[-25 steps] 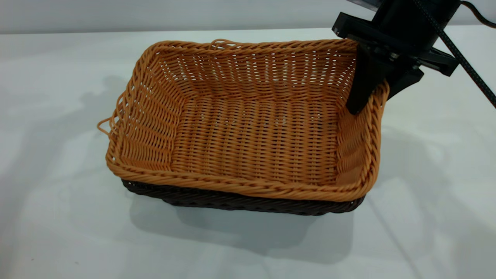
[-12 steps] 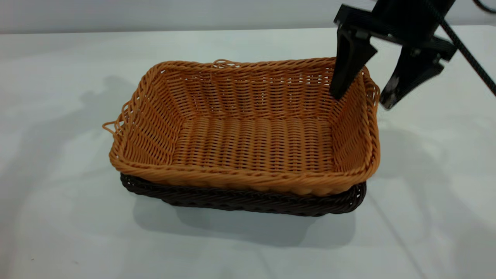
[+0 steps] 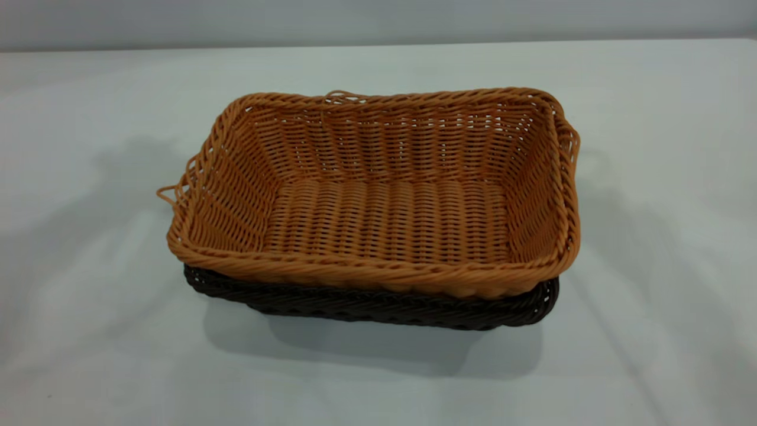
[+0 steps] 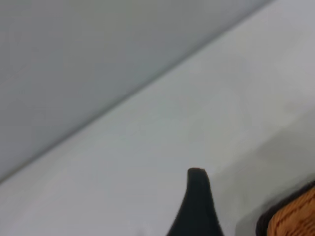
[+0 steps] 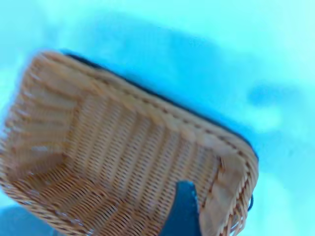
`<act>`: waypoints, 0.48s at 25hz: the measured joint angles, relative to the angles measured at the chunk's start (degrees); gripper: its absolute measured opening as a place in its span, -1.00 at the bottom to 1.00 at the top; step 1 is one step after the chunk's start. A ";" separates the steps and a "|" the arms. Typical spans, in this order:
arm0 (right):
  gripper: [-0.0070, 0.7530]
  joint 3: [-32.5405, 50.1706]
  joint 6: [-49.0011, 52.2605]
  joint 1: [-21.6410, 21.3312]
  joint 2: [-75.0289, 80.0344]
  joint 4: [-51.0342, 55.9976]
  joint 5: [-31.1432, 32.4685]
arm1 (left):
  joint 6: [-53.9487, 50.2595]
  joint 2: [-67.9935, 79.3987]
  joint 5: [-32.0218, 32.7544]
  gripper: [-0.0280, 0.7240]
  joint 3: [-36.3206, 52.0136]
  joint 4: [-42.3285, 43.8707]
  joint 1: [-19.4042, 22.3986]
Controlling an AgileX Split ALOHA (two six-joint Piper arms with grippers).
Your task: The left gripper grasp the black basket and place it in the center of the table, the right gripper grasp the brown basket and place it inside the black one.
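The brown basket (image 3: 384,219) sits nested inside the black basket (image 3: 366,305) at the middle of the table (image 3: 89,331); only the black basket's front rim and wall show below it. Neither gripper appears in the exterior view. In the right wrist view my right gripper (image 5: 221,216) is open and empty above the brown basket (image 5: 113,147); one finger (image 5: 183,211) hangs over its inside near an end rim. In the left wrist view my left gripper (image 4: 241,216) is open and empty, one finger (image 4: 196,206) over bare table beside a corner of the baskets (image 4: 295,216).
The white table stretches out on all sides of the baskets. A pale wall (image 3: 378,21) runs behind the table's far edge. Loose strand loops (image 3: 171,192) stick out from the brown basket's left end.
My right gripper opened off the brown basket's right rim and rose out of the exterior view. The brown basket dropped level into the black one.
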 joint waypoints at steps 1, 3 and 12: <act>0.55 0.00 -0.05 0.00 -2.59 -0.15 0.34 | -0.88 -1.31 0.06 0.48 0.00 0.11 0.06; 0.55 0.00 -0.26 0.00 -9.03 -0.43 1.60 | -3.01 -4.69 0.49 0.48 0.00 0.10 0.34; 0.55 11.09 -1.08 0.00 -36.99 -0.42 4.09 | -24.95 -21.23 15.58 0.48 0.00 11.85 0.54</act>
